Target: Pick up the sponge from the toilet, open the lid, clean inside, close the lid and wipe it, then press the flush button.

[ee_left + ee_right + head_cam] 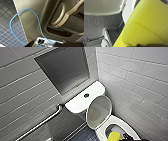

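Observation:
The white toilet [82, 103] stands in the corner with the dark round flush button [86, 95] in the middle of its tank top. The oval lid [98, 112] is raised and leans back against the tank. The bowl's rim [101, 133] is exposed below it. The yellow sponge [115, 136] hangs over the open bowl, with my right gripper [126, 137] shut on it. In the right wrist view the sponge [146, 25] looms large and close, with the white lid [102, 7] beyond it. My left gripper is open and holds nothing that I can see.
A metal grab bar [42, 122] runs along the tiled wall left of the toilet. A recessed grey niche [65, 69] sits above the tank. The right wall [140, 84] stands close beside the bowl. The left wrist view shows dark tiled floor [6, 25] and a blue cable [37, 18].

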